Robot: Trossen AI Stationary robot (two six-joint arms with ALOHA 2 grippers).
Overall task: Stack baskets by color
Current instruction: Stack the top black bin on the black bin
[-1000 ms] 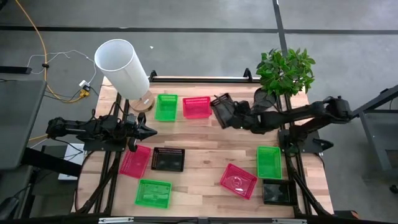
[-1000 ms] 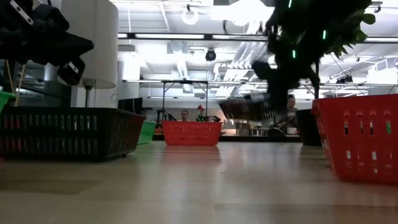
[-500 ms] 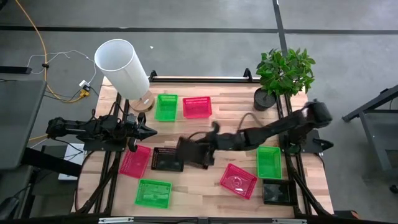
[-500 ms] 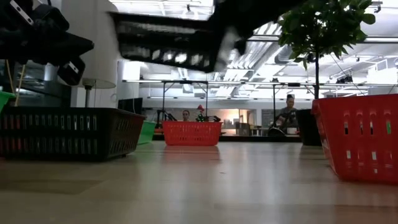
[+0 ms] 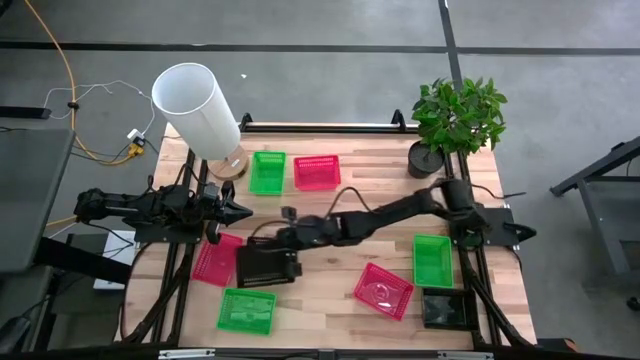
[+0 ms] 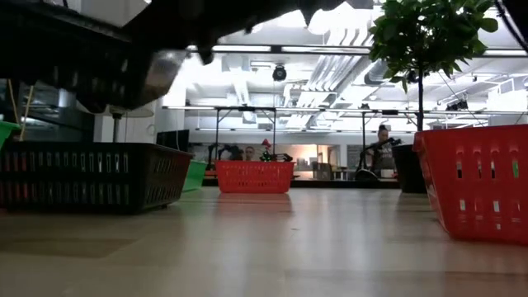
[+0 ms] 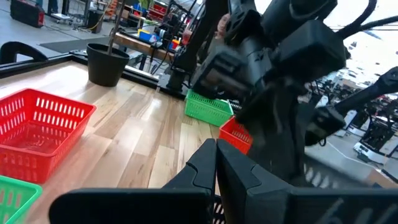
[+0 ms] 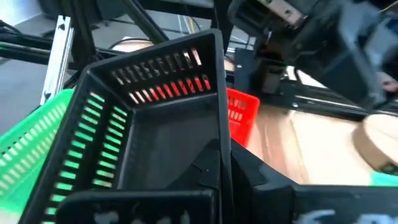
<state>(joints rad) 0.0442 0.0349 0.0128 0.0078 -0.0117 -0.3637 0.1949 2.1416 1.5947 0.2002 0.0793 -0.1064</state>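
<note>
My right gripper (image 5: 287, 242) reaches to the table's middle left, shut on a black basket (image 5: 262, 268) that hangs above a second black basket (image 6: 91, 177) standing on the table. My left gripper (image 5: 243, 211) waits shut at the left edge, holding nothing. Flat on the wood stand a green basket (image 5: 267, 172) and a pink one (image 5: 317, 172) at the far side, a pink one (image 5: 217, 258), a green one (image 5: 247, 310), a pink one (image 5: 383, 290), a green one (image 5: 432, 260) and a black one (image 5: 447, 308). My right gripper pinches one side wall (image 8: 217, 106) of the black basket at its rim, one finger (image 8: 202, 171) inside the basket and the other outside. The fingers come from the table's right, slanting a little downward. The basket hangs open side up, slightly tilted, clear of the basket below.
A tall white cylinder (image 5: 196, 108) stands at the far left corner and a potted plant (image 5: 455, 120) at the far right. Bare wood lies in the middle between the far baskets and the near ones. People show in the room behind the table.
My right gripper has carried the black basket from the far right, beside the plant, toward the table's left and near side, over the black basket there. Its wrist has rolled, and the basket has come from steeply tipped to nearly level, open side up.
</note>
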